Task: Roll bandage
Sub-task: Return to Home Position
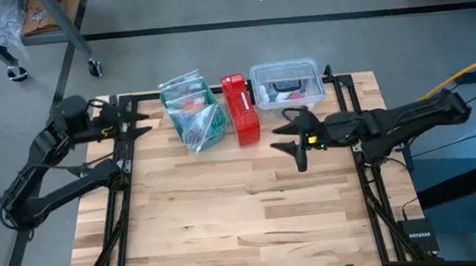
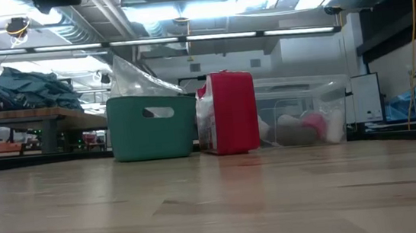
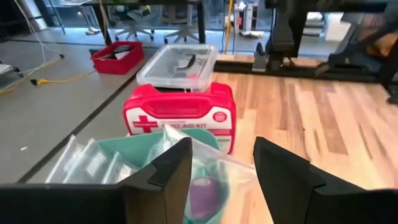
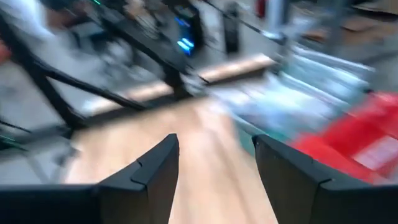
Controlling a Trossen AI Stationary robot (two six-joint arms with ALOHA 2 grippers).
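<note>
Looking down on a pale wooden table (image 1: 246, 212) edged with black rails, grey floor spreading all round it.

Finding the left arm (image 1: 47, 175) folding low off the table's 9 o'clock side, with the left gripper (image 1: 141, 124) hovering at the 10 o'clock corner, just beside the bin and not touching it. Seeing its fingers (image 3: 165, 177) standing apart, gripping nothing.

Finding the right arm (image 1: 414, 119) reaching in from 3 o'clock, with the right gripper (image 1: 287, 144) hanging over bare wood at about 2 o'clock, near the clear box. Seeing its jaws standing partly open, also gripping nothing.

Counting 3 containers lining up along the 12 o'clock edge:
- Noting the lidded clear box (image 1: 298, 67) sitting toward 1 o'clock, with small pale and pink items showing through its wall in the low view.
- Noting the green bin (image 2: 137, 138) sitting toward 11 o'clock, crammed with crumpled plastic.
- Noting the red first-aid kit (image 1: 241, 110) standing upright between the 2, touching or nearly touching the bin.

Spotting a transparent zip bag (image 1: 192, 120) sticking up out of the green bin.

Making out the bandage (image 3: 202, 193) in the left wrist view as a small purple patch lying inside that bag in the bin. Not managing to tell whether rolled or flat.
</note>
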